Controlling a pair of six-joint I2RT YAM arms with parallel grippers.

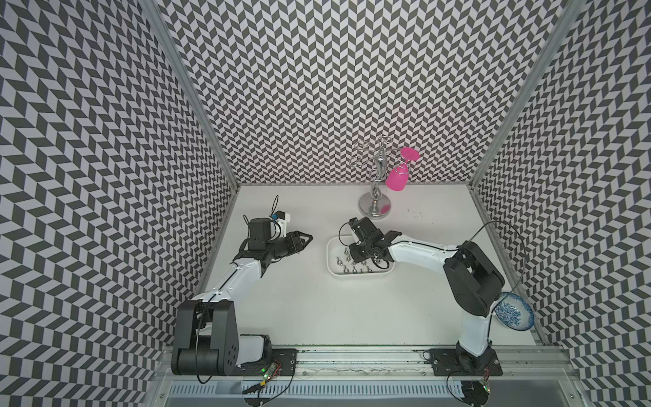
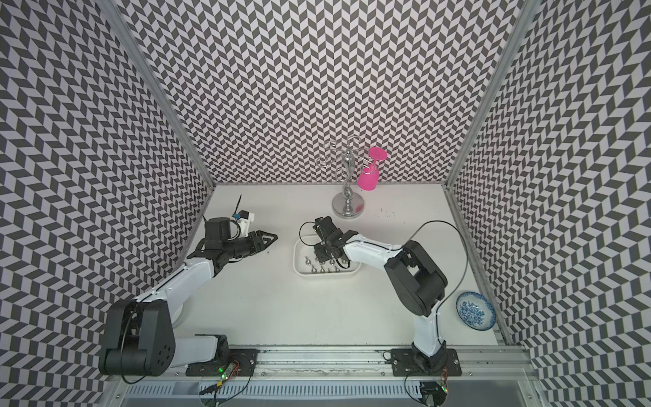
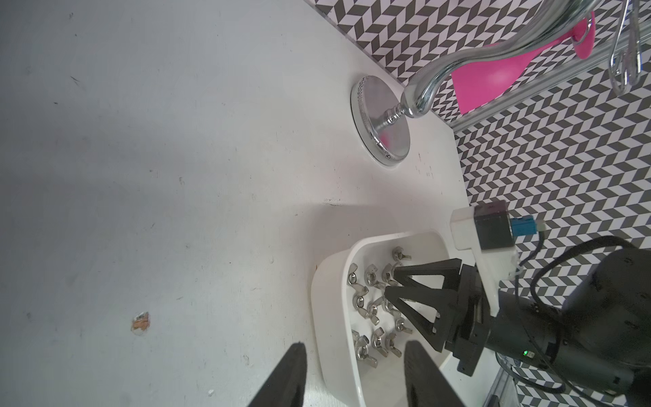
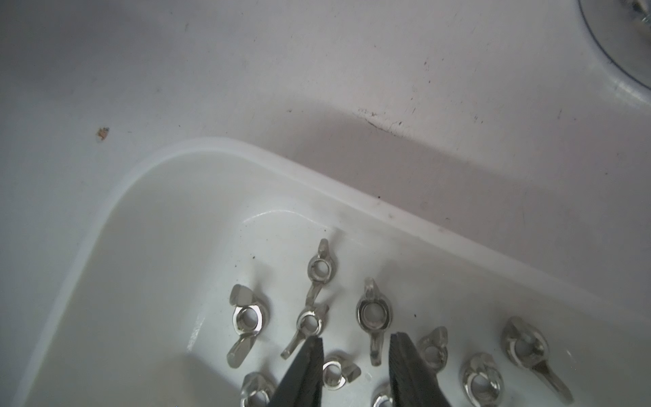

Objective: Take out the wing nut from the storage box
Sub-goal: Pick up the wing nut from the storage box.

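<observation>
White table (image 1: 299,310): right hand (image 4: 356,338), jaws parted, over the storage box (image 4: 211,146)'s wing nuts (image 4: 318,271).

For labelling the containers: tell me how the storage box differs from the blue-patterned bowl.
The storage box is rectangular with rounded corners; the blue-patterned bowl is round. The box is plain white, the bowl blue-patterned inside. The box holds wing nuts, the bowl looks empty. Both are open containers on the white table.
</observation>
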